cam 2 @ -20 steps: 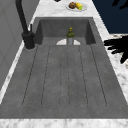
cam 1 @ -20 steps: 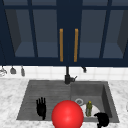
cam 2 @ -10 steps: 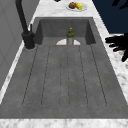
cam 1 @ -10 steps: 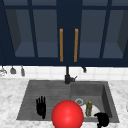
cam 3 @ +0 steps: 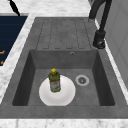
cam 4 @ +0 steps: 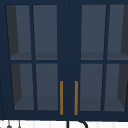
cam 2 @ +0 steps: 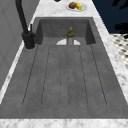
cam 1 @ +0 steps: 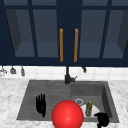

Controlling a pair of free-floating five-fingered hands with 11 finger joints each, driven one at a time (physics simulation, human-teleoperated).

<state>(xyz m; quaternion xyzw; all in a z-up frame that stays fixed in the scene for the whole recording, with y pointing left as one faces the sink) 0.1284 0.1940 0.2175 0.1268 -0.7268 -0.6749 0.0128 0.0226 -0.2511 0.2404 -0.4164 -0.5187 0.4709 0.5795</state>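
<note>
The left hand has changed the most. A moment ago, in the left side view, the left hand's fingers were spread wide over the front edge of the sink (cam 1: 50,87). Now the hand has moved up and mostly out of that view. In the front view the right hand has hardly moved and hangs over the front right corner of the sink. Its fingers are bent together and hold nothing. The bottle (cam 3: 54,81) is the thing nearest to it, but they do not touch. So I think the hand has closed without getting hold of anything, and the bottle has not moved. It stands up straight on the white plate (cam 3: 67,95) in the deep right part of the sink, near the front wall. The left hand (cam 1: 40,105) is a little higher than before. It floats over the flat left part of the sink with its fingers straight up and a little apart. Counting: two hands, one green bottle with a yellow cap, one white plate, one big red ball (cam 1: 67,114) at the front edge between the hands, one drain (cam 3: 82,80), one black tap (cam 1: 67,75) and two orange handles (cam 1: 61,45) on the cupboard above. One dish of fruit (cam 2: 76,5) sits on the table (cam 1: 10,100) past the sink.
</note>
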